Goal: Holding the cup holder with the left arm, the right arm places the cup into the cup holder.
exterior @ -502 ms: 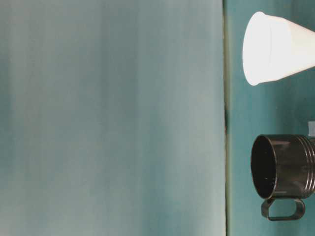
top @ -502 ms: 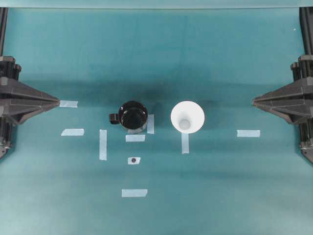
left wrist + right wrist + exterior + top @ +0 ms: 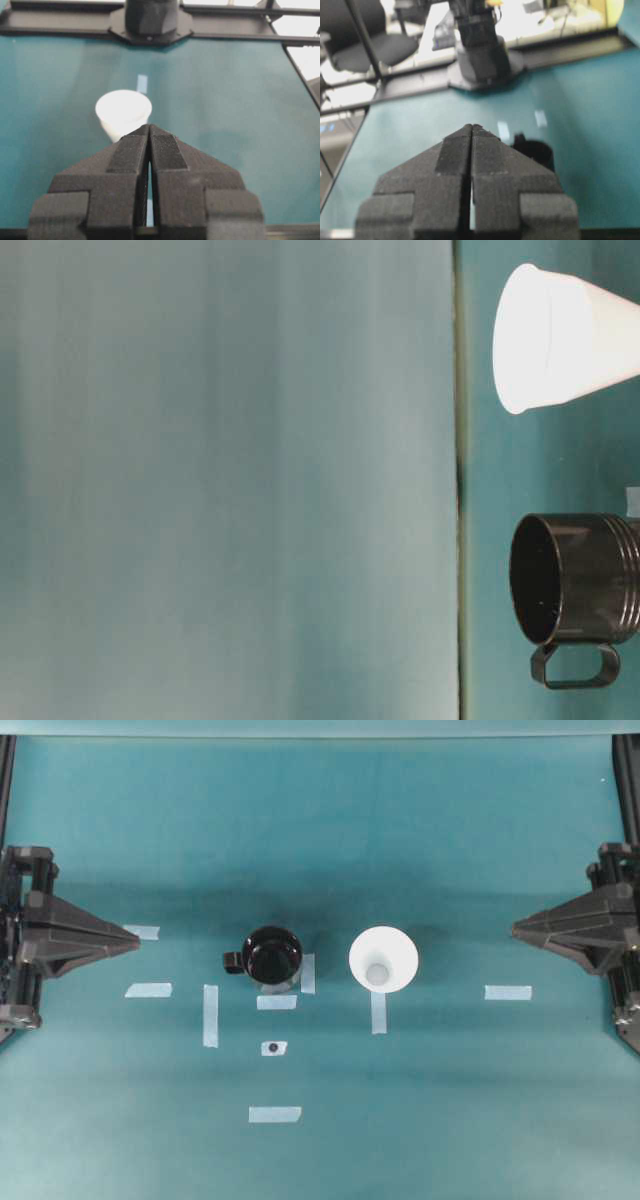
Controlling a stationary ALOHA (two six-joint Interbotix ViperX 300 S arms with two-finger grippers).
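Note:
The black cup holder (image 3: 272,958) stands upright at the table's middle, with its handle stub pointing left. The white cone cup (image 3: 383,959) stands to its right, rim up. Both also show in the table-level view, the cup (image 3: 560,335) and the holder (image 3: 575,580). My left gripper (image 3: 135,942) is shut and empty, far left of the holder. My right gripper (image 3: 515,929) is shut and empty, far right of the cup. The left wrist view shows the cup (image 3: 123,112) beyond the shut gripper (image 3: 149,127). The right wrist view shows the holder (image 3: 537,152) beside the shut gripper (image 3: 472,127).
Several light blue tape strips lie on the teal table, among them one (image 3: 210,1015) left of the holder and one (image 3: 508,992) near my right gripper. A small dark dot on tape (image 3: 273,1048) lies in front of the holder.
My left gripper has moved a little to the right, toward the holder. My right gripper has shifted slightly. The cup and the holder have not moved.

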